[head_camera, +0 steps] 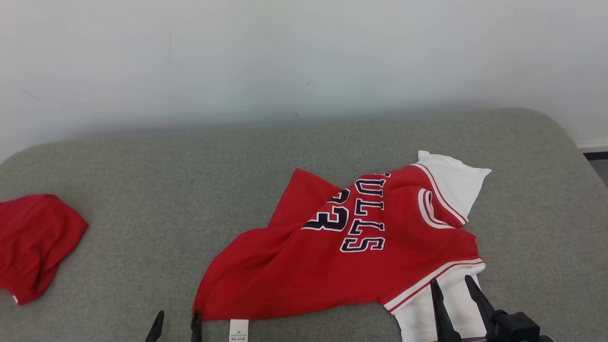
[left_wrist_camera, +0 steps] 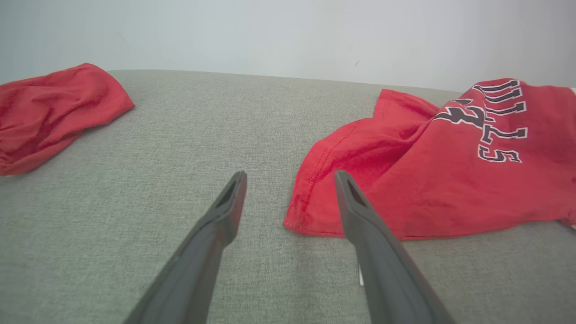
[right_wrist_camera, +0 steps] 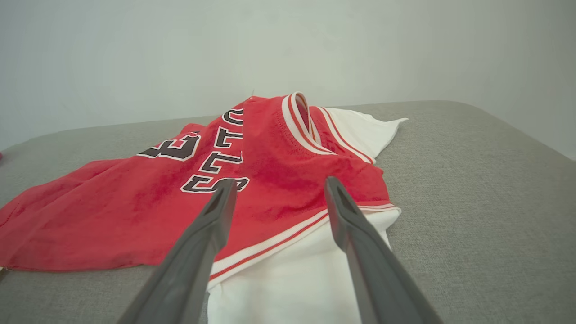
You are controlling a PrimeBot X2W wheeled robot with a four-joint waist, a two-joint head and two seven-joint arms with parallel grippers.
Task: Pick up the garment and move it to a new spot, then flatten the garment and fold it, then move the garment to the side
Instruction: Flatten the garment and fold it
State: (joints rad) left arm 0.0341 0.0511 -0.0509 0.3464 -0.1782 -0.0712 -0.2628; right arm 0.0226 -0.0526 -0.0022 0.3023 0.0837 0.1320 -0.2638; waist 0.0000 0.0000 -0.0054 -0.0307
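Left tool cropped, garment sleeve cut off

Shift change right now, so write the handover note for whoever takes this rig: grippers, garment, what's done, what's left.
Left gripper: open, empty, at the red jersey hem corner, near its white label.
Right gripper: open, empty, fingers over the near white sleeve.
Jersey: rumpled, centre-right on the grey table. A second red garment lies apart at the table's left edge.
Done: not flattened or folded; whether it has been moved to a new spot cannot be told.
Left: grasp, flatten, fold, move aside.
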